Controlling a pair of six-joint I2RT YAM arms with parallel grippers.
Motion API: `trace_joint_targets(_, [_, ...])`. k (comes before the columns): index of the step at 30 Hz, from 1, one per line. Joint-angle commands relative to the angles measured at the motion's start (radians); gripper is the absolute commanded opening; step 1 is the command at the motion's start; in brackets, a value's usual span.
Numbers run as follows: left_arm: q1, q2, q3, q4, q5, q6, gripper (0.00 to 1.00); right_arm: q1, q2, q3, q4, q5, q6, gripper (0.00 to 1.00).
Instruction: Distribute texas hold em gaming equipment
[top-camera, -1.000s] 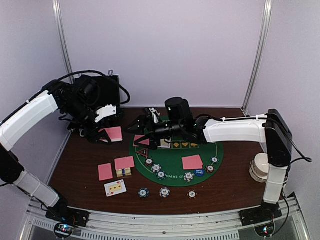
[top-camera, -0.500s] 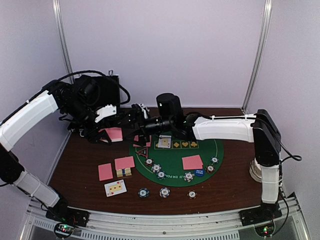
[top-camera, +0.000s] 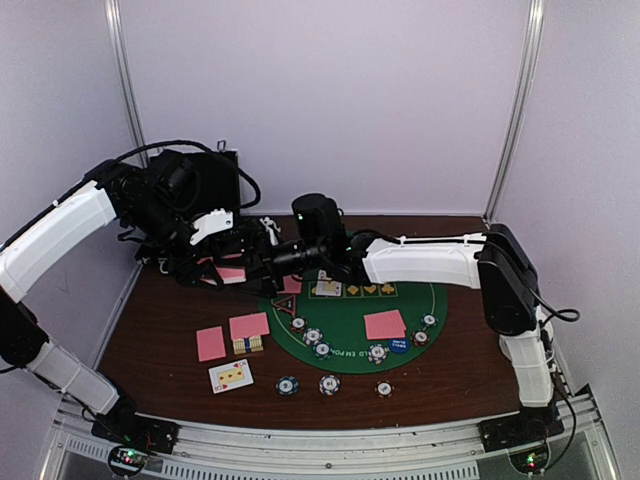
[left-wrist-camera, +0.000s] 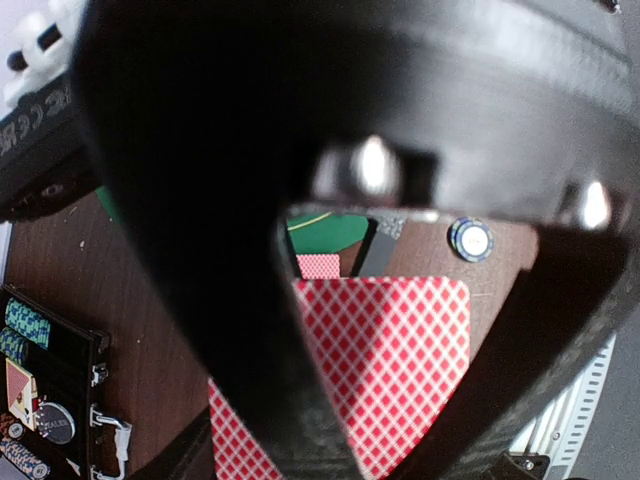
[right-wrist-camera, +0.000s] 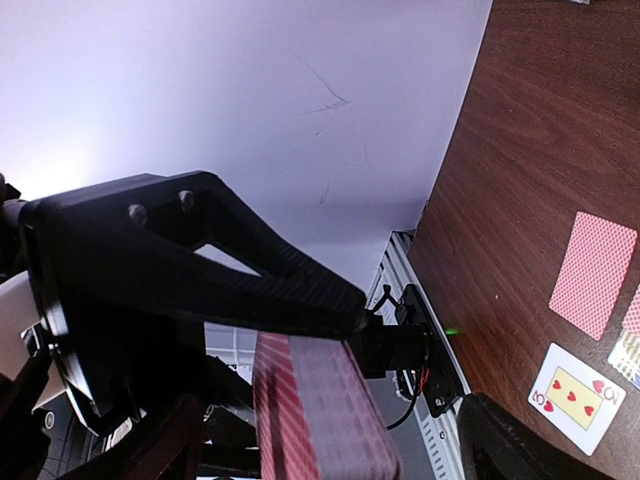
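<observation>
My left gripper (top-camera: 218, 268) is shut on a deck of pink-backed cards (top-camera: 233, 270) above the table's left rear; the deck's chequered back fills the left wrist view (left-wrist-camera: 400, 370). My right gripper (top-camera: 252, 256) reaches left across the green mat (top-camera: 350, 318) and is open, one finger (right-wrist-camera: 150, 445) on each side of the deck's edge (right-wrist-camera: 310, 410). Loose pink cards (top-camera: 249, 326) (top-camera: 385, 324) (top-camera: 211, 343), a face-up card (top-camera: 231, 375), striped chips (top-camera: 329, 384) (top-camera: 288, 385), a blue button (top-camera: 399, 346) and the triangle marker (top-camera: 287, 306) lie near the mat.
The black hinged case (top-camera: 215, 180) stands behind the left arm; its chip rows show in the left wrist view (left-wrist-camera: 40, 400). The right forearm (top-camera: 430, 262) spans the mat's rear. A face-up card (top-camera: 328, 288) lies on the mat. Purple walls enclose the table.
My right arm has swung left from over the mat to the deck in my left gripper. The left arm and the deck have not moved.
</observation>
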Motion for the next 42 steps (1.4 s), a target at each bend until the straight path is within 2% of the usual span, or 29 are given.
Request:
trace_joint_targets(1, [0.007,-0.01,0.005,0.036,0.024,0.011,0.0,0.011,0.044,0.063,0.029,-0.028,0.036,0.91])
trace_joint_targets(9, [0.007,-0.011,0.0,0.036,0.022,0.011,0.0,0.011,0.096,0.119,0.014,-0.044,0.053,0.88])
trace_joint_targets(13, [0.007,-0.012,0.002,0.037,0.022,0.011,0.0,0.002,0.103,0.108,0.005,-0.047,0.059,0.83])
trace_joint_targets(25, [0.007,-0.016,0.005,0.036,0.025,0.011,0.0,-0.056,0.016,-0.035,-0.002,-0.045,0.039,0.75])
trace_joint_targets(32, [0.007,-0.016,0.006,0.036,0.024,0.01,0.0,-0.062,-0.024,-0.03,-0.062,-0.056,-0.007,0.72])
trace_joint_targets(42, [0.007,-0.016,0.009,0.037,0.017,0.011,0.0,-0.082,-0.097,-0.048,-0.181,-0.065,-0.079,0.51])
